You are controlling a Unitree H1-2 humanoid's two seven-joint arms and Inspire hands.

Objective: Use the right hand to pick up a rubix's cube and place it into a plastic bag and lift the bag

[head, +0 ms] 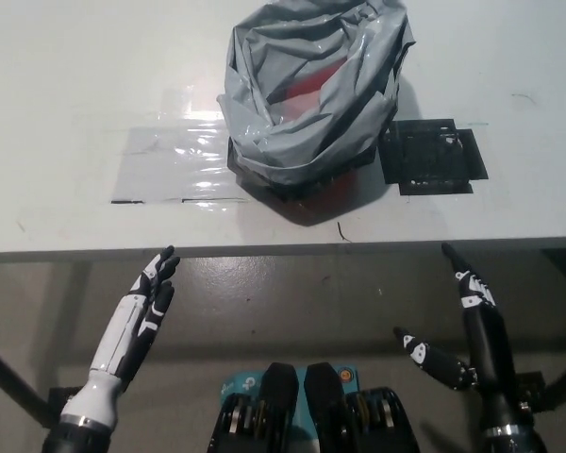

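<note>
Plastic bag [311, 94] sits open-mouthed on the table [66, 113]; something red shows inside, possibly the cube; film looks thin, crinkly, slippery, so pinch the rim; right hand [467, 335] and left hand [137, 321] both released, empty, below the table edge.

A crumpled grey plastic bag [311, 90] sits open-mouthed on the white table, something red showing inside.

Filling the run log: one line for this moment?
right hand: open, below table edge | left hand: open, drawing back | plastic bag: on table
</note>
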